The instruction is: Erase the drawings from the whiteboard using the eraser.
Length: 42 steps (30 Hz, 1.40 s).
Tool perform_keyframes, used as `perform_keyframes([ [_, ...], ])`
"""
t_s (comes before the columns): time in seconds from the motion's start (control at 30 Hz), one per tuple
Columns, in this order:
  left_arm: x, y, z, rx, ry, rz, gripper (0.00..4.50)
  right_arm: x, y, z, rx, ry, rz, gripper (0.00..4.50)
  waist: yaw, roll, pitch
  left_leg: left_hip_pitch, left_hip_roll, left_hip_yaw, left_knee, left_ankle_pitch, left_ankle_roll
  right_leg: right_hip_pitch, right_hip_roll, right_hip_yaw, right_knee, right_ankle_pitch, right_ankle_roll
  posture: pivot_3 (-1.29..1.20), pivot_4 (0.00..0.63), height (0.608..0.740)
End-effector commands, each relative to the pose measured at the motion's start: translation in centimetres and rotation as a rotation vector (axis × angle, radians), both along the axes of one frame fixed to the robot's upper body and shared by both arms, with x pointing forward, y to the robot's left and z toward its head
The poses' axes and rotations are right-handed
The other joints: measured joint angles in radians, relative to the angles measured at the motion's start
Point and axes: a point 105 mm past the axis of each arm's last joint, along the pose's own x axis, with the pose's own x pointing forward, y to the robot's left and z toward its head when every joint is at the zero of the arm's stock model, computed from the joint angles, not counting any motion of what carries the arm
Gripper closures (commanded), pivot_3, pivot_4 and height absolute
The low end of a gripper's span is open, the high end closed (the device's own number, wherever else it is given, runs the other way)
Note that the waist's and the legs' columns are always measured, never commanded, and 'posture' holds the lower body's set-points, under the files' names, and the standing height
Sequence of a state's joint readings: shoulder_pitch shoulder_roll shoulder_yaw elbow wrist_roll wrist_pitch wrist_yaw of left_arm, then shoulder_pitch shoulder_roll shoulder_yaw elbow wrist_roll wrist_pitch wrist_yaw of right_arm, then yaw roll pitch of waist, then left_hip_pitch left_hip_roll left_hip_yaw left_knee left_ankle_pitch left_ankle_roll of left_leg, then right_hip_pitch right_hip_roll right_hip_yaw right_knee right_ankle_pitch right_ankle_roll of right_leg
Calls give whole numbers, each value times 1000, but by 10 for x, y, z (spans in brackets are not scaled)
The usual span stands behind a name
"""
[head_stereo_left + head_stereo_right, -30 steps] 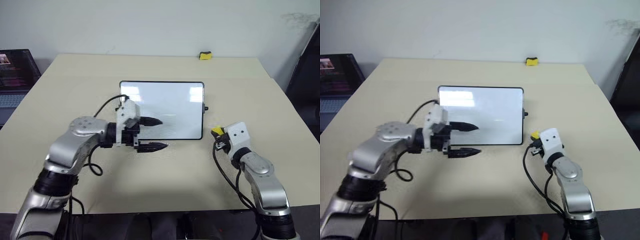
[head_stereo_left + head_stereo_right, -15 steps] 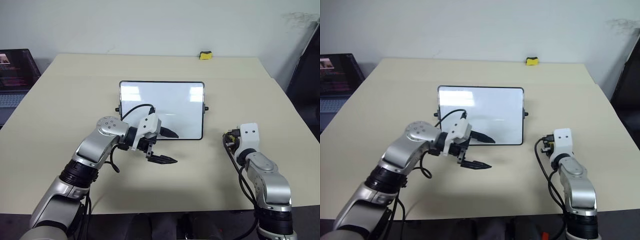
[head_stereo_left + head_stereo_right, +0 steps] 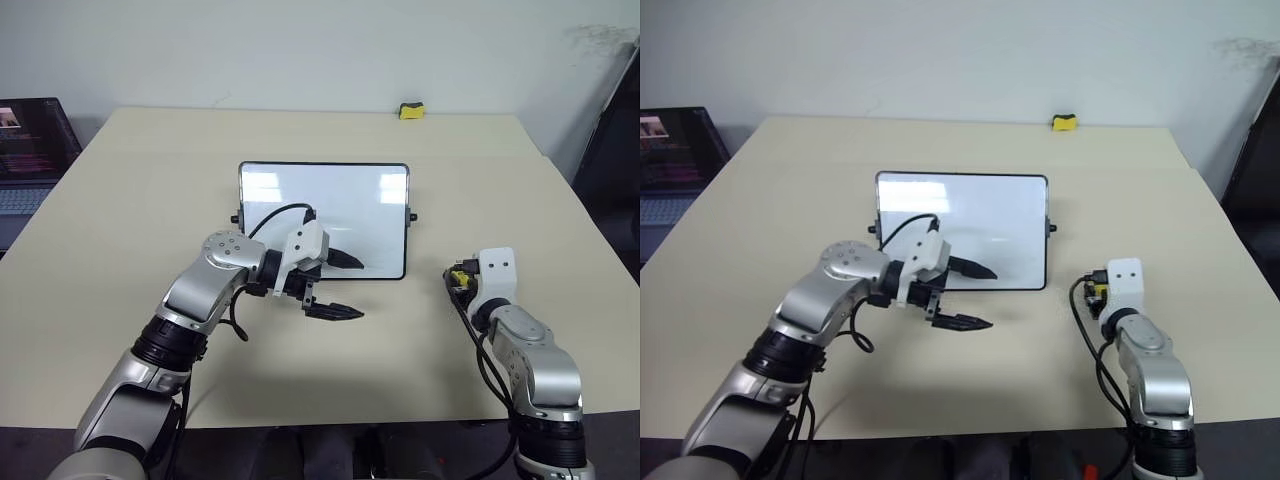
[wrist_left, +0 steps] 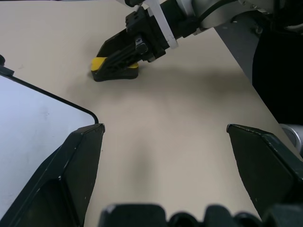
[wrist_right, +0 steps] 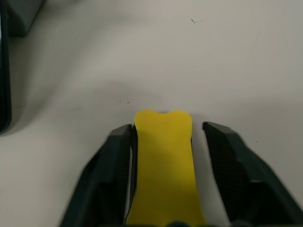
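Note:
The whiteboard stands at the table's middle, with a faint thin mark of the drawings near its centre, too small to read. My left gripper is open and empty over the board's near right corner, one finger above the board and one above the table. The yellow eraser rests on the table right of the board, between the fingers of my right gripper. Those fingers are parted, and a gap shows on one side of the eraser. In the left wrist view the eraser sits at that gripper's tips.
A second small yellow block sits at the table's far edge. A laptop stands off the table's left side, and a dark object rises at the right. The tabletop in front of the board is bare.
My left gripper moved right and slightly down along the board's near edge. My right gripper shifted right and lowered, and its fingers have loosened around the eraser.

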<state>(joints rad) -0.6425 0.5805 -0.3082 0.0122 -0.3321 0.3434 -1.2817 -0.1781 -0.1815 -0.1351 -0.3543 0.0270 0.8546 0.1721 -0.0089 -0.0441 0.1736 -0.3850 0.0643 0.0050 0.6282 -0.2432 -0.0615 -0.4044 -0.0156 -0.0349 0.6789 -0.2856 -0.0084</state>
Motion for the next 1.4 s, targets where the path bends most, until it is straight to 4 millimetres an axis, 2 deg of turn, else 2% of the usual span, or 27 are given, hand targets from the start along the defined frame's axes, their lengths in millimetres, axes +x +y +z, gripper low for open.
perform_keyframes([
  [0.03,5,3,13,-27,-46,24,0,3,-2,15,3,-71,-9,817,0,0,0,0,0,0,0,0,0,0,0,0,0,0,0,0,150,740],
  [0.1,7,8,12,-31,-48,55,0,4,-2,21,8,-109,-19,91,0,0,0,0,0,0,0,0,0,0,0,0,0,0,0,0,150,740],
  [0.27,13,24,19,-90,-93,202,0,6,8,47,25,-246,22,37,-4,0,0,0,0,0,0,0,0,0,0,0,0,0,0,0,150,740],
  [0.37,17,42,34,-177,-140,383,0,5,31,71,34,-374,120,37,-13,0,0,0,0,0,0,0,0,0,0,0,0,0,0,0,150,740],
  [0.47,18,60,46,-256,-185,553,0,3,52,80,27,-441,223,37,-18,0,0,0,0,-1,0,0,0,0,0,0,0,0,0,0,150,740],
  [0.57,3,87,51,-344,-224,800,0,-4,85,74,65,-453,391,37,-25,0,0,1,0,0,0,0,0,0,-1,1,0,0,0,0,150,740],
  [0.63,-13,112,51,-413,-244,1004,0,-12,101,66,79,-462,482,37,-24,-1,-1,2,0,0,0,0,0,1,-1,3,0,0,1,0,150,740],
  [0.67,-21,125,49,-434,-249,1104,0,-16,106,60,81,-454,518,37,-22,-1,-1,2,1,1,0,0,0,0,-2,3,0,0,1,0,150,740],
  [0.73,-34,138,44,-438,-256,1215,0,-23,110,50,94,-417,590,37,-17,-2,-1,1,1,0,0,0,0,1,-3,2,0,0,1,0,150,740],
  [0.83,-60,166,25,-455,-265,1450,0,-33,108,30,95,-369,646,37,-10,-2,-2,3,-1,0,0,0,0,4,-4,0,0,0,2,0,150,740],
  [0.9,-66,169,15,-450,-266,1522,0,-34,102,28,91,-378,646,37,-3,-2,-2,6,-1,-1,1,0,0,8,-4,0,-1,0,2,0,150,740],
  [1.0,-63,168,-1,-436,-249,1592,0,-29,89,27,78,-393,602,37,8,-2,-2,8,-1,-3,2,0,1,11,-3,-1,-2,0,1,0,150,740],
  [1.07,-61,165,-5,-422,-264,1604,0,-27,84,30,89,-403,576,37,10,-2,-2,13,-1,-4,2,1,2,16,-3,-1,-2,-1,0,0,150,740],
  [1.27,-58,151,-17,-438,-241,1620,0,-23,84,35,72,-410,603,37,5,-1,-1,13,-1,-3,1,1,1,16,-2,1,-2,-1,0,0,150,740],
  [1.4,-57,146,-22,-434,-226,1622,0,-11,85,35,73,-393,607,37,2,-1,-1,10,-1,-3,1,0,1,15,-1,1,-4,-1,0,0,150,740],
])
